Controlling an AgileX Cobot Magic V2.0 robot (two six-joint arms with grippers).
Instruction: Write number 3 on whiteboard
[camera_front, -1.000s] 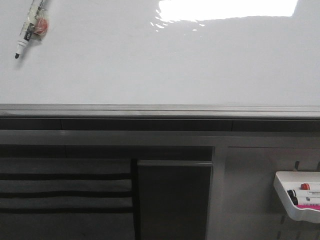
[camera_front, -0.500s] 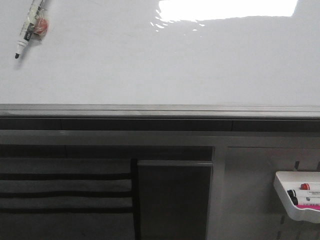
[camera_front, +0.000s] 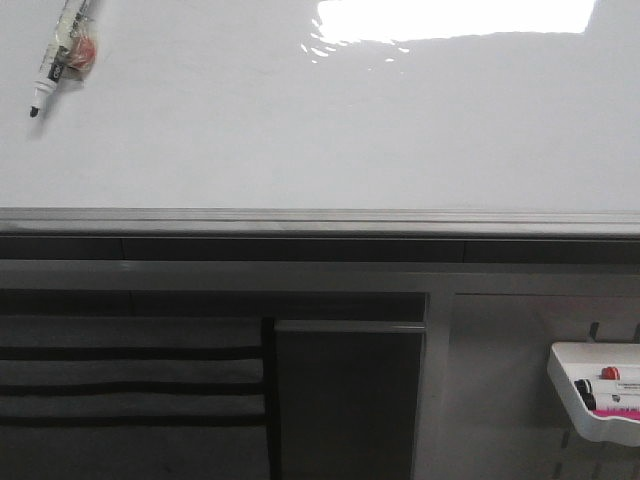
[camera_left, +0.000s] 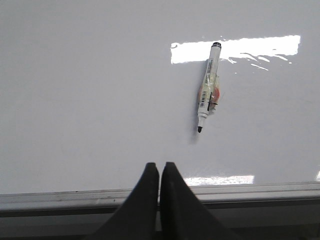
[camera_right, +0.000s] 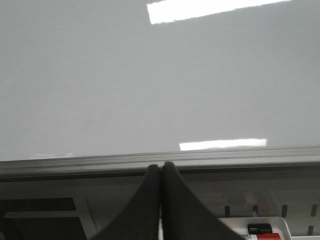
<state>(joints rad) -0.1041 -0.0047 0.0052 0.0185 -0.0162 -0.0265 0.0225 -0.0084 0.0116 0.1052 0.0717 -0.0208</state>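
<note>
So far no number 3 is on the whiteboard (camera_front: 330, 130), a black-tipped marker (camera_left: 207, 92) lies untouched near its left side, both the left end effector (camera_left: 159, 172) and right end effector (camera_right: 160, 172) sit pinched together and empty by the grey bottom rail (camera_front: 320, 220), and lots of bare white room waits above.

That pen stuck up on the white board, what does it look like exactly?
The marker is slim and white-bodied, with a black printed label, a dark uncapped tip and a black rear end. A pinkish blob under clear tape clings at mid-barrel. It lies tilted against the whiteboard, tip pointing toward the grey rail. Neither gripper touches it.
</note>
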